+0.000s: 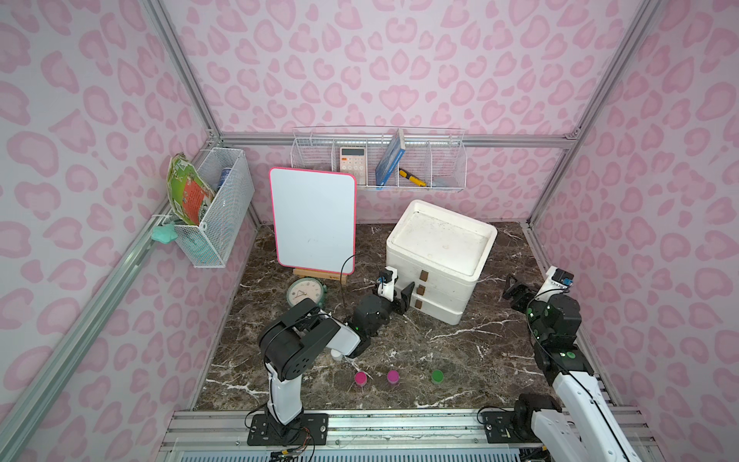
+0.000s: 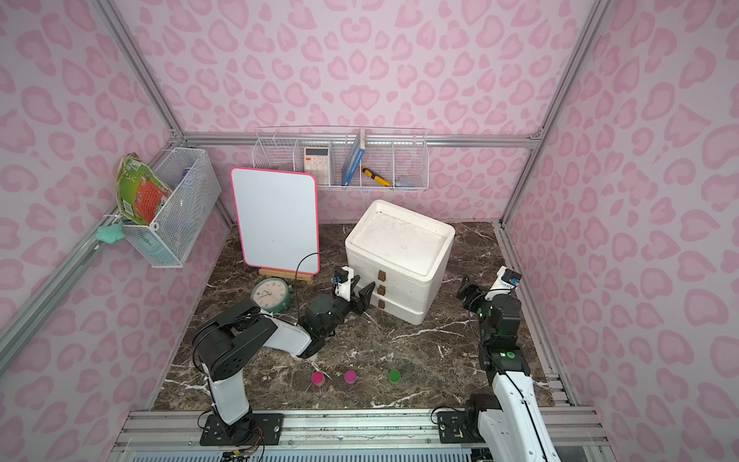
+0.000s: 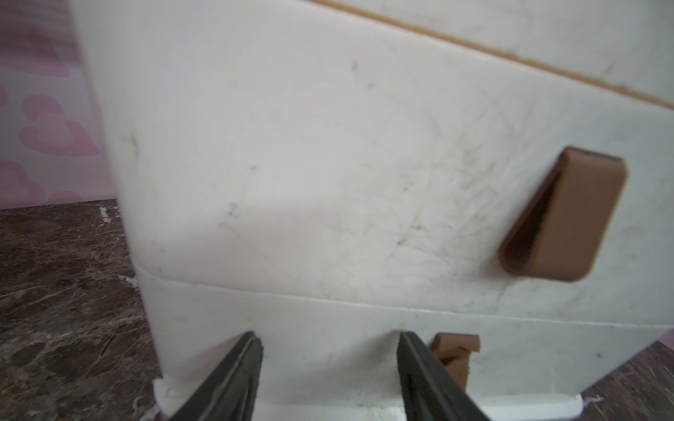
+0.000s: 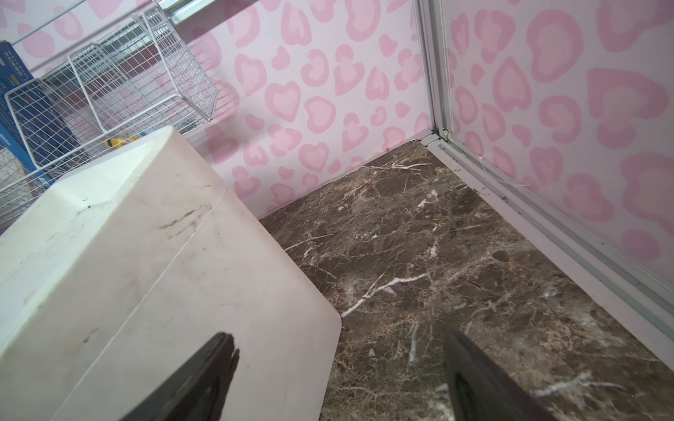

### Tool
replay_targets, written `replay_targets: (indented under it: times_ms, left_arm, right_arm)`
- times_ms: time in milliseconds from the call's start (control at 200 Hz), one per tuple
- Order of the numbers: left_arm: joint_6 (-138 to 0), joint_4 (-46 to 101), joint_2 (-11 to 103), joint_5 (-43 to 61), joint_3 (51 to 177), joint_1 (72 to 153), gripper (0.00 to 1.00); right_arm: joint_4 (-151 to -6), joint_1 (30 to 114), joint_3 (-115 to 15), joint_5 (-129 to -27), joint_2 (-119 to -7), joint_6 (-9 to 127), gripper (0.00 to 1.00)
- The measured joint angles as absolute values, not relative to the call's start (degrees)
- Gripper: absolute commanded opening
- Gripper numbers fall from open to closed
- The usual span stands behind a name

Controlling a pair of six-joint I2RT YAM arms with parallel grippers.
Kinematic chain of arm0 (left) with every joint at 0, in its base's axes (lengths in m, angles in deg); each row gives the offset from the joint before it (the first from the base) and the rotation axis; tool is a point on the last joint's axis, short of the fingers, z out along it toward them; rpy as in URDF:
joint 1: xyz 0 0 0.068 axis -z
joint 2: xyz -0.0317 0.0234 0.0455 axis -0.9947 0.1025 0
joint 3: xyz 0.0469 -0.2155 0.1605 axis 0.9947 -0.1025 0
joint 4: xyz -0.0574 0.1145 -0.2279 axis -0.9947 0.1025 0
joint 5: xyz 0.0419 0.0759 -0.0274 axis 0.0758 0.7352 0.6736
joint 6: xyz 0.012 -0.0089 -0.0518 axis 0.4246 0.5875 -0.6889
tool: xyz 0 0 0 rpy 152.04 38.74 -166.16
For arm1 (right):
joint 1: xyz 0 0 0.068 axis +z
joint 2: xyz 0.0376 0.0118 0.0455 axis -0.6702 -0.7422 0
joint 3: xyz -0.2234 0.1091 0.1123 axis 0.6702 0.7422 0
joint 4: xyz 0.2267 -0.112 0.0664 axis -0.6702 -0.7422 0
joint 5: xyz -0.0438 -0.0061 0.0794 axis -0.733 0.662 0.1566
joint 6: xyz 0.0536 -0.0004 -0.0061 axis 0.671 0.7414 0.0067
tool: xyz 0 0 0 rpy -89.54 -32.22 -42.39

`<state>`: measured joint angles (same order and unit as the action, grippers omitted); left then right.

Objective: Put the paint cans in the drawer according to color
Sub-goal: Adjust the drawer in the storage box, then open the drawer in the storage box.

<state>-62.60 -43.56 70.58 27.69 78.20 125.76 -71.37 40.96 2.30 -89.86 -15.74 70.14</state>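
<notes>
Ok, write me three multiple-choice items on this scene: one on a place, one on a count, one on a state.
1. Where is the calculator?
A. in the back-wall wire basket
B. on top of the drawers
C. flat on the floor

2. How many pink-topped paint cans stand on the table?
A. one
B. two
C. four

3. The fingers of the right gripper are:
A. shut on a can
B. apart and empty
C. shut on a handle

Key:
1 A, it stands in a basket compartment on the back wall.
2 B, two pink tops sit side by side near the green can.
3 B, the right wrist view shows nothing between them.
</notes>
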Motion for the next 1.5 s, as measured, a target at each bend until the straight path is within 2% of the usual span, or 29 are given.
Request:
replay_targets:
  times_ms: [160, 320, 455, 635, 1086, 1416, 1501]
  left_arm:
    - [-61.99, -44.06, 70.53, 25.88, 75.34, 125.54, 0.70]
    - [-60.55, -45.20, 70.79, 23.21, 71.66, 128.69, 0.74]
    - [-60.42, -45.57, 73.11, 22.27, 72.60, 130.90, 0.79]
    - [-61.09, -44.15, 75.10, 25.05, 75.62, 131.27, 0.78]
    - [-62.47, -31.93, 76.59, 26.86, 81.26, 131.27, 0.68]
    - [-62.45, -30.51, 78.71, 28.98, 82.81, 131.31, 0.52]
    - [-62.25, -30.55, 79.28, 29.37, 83.55, 131.31, 0.45]
  right_arm:
    - [-70.26, 41.02, 2.63, -89.42, -16.09, 70.79, 0.91]
    - [-69.95, 41.11, 3.35, -89.42, -16.26, 70.99, 0.92]
    - [-69.74, 41.11, 3.86, -89.36, -16.35, 71.25, 0.91]
    - [-69.67, 41.22, 3.86, -89.23, -16.06, 71.49, 0.91]
    - [-68.82, 41.22, 3.86, -89.23, -16.41, 72.06, 0.91]
    - [-68.69, 41.22, 3.86, -89.44, -16.09, 72.06, 0.91]
    - [-68.69, 41.22, 3.86, -89.47, -16.04, 72.06, 0.92]
